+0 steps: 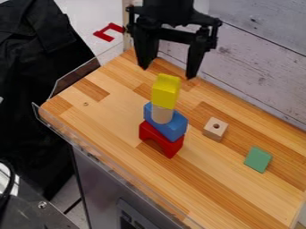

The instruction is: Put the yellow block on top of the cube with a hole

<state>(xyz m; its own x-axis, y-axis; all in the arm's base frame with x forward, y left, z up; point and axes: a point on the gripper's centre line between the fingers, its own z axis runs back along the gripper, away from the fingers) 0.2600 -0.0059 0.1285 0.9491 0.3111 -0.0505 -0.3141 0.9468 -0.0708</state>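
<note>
Live at the tower [170,126], with the claw [167,72] hanging overhead, spread wide and apparently with nothing in its grip. Right at the peak, the yellow block [165,91], upright on a pale wooden cylinder [161,115]. Hard to tell from this angle whether squarely over the block or a touch behind it, and worth a worry: come down off-centre and risk shoving the yellow top instead of straddling it. Now down the stack, past the cylinder to the blue block [176,129] and the red arch [171,145] at the bottom, seemingly just piled up loose. Dip too low for the grab and perhaps pinch the cylinder too, dragging it up along with the prize. Tug sideways and possibly send the whole lot toppling over the wooden counter [230,183]. Then on to the landing spot, the small cube [215,128] with a hole in its top, between the tower and the green block [258,159]: a narrow seat for a tall passenger. Let go tilted, or over an edge, and probably see a tumble. Swing across too low and maybe clip the cube away before even getting lined up.
</note>
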